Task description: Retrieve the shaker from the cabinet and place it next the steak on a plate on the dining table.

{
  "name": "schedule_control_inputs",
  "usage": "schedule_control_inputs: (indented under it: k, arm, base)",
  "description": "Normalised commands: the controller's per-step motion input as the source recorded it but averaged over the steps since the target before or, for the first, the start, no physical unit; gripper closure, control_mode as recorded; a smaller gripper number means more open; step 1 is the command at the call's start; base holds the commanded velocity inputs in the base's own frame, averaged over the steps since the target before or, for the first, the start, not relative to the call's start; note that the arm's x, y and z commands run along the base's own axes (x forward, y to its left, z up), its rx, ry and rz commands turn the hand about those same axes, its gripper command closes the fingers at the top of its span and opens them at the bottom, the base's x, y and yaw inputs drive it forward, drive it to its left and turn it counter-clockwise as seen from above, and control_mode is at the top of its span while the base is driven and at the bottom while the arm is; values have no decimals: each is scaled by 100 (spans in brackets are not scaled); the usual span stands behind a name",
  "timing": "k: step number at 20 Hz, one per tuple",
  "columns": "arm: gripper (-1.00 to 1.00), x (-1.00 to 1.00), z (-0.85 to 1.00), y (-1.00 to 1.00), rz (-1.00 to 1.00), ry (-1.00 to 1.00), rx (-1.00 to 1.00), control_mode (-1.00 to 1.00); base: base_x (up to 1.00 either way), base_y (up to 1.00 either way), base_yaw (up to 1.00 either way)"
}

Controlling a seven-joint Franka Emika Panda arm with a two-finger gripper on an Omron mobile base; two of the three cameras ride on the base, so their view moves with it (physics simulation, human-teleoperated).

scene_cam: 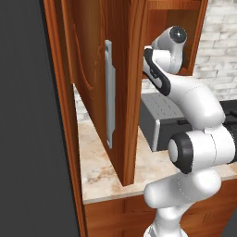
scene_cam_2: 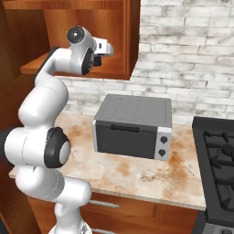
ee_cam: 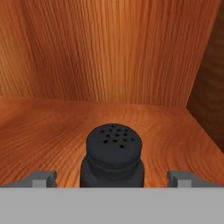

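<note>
Black shaker (ee_cam: pixel 113 157), reddish-brown cabinet (ee_cam: pixel 109 57)

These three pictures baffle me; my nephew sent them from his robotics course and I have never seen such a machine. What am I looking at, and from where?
It is a white robot arm in a computer-drawn kitchen. Two cameras ride behind it, one to its left, one to its right. They show it reaching into an open wooden cabinet above a marble counter, on which stands a grey toaster oven; a stove is beside it. The third camera sits on the hand itself and looks along the gripper. There a small black shaker stands upright on the cabinet shelf between the two open fingers, which do not touch it. Nothing is held yet.
</note>
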Motion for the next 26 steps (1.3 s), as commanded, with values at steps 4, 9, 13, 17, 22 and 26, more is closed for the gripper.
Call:
schedule_control_inputs:
  k: [4, 9, 13, 17, 22, 26]
  arm:
    - [-100, 18, -1, 0, 0, 0, 0, -100]
    - [100, 6, -1, 0, 0, 1, 0, -100]
    - [100, 0, 0, 0, 0, 0, 0, -100]
    - [100, -6, -1, 0, 0, 0, 0, -100]
    - [100, -95, 0, 25, 5, -28, -6, -100]
    - [100, -100, 59, 0, 1, -32, -1, -100]
  base:
    - [0, 0, 0]
    - [0, 0, 0]
    - [0, 0, 0]
    - [0, 0, 0]
    - [0, 0, 0]
    - [0, 0, 0]
